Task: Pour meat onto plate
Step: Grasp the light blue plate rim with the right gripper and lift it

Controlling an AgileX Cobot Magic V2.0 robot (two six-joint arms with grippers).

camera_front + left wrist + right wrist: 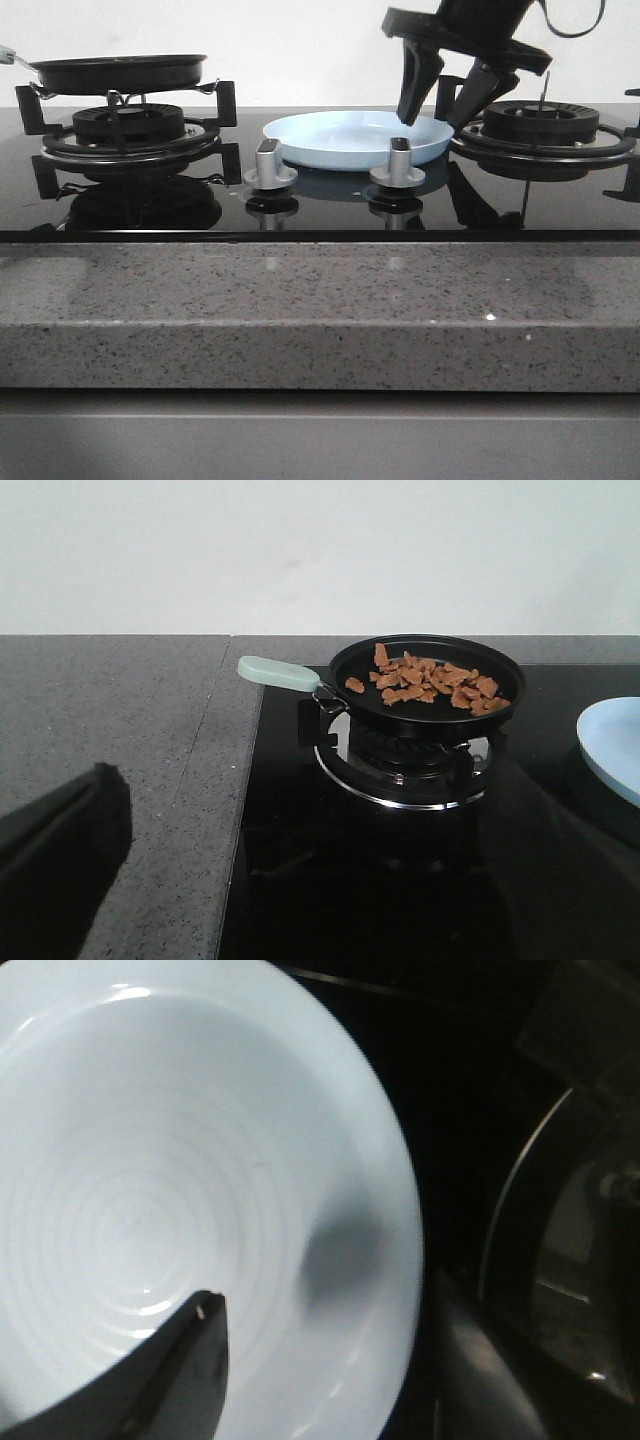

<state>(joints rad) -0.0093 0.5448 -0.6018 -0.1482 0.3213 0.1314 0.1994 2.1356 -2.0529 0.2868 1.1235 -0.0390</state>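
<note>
1. Presently, meat (430,683) lies in the pan (428,705) on the left burner, at 9 o'clock from the plate (355,137).
2. Right claw (440,112) spread, straddling the plate's 3 o'clock rim, probably to steady it.
3. Left claw (300,880) spread, empty.

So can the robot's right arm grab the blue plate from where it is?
Probably yes. The right pincer hangs open over the plate's right rim, one finger inside and the other outside. The plate is bare, and nothing sits between them.
</note>
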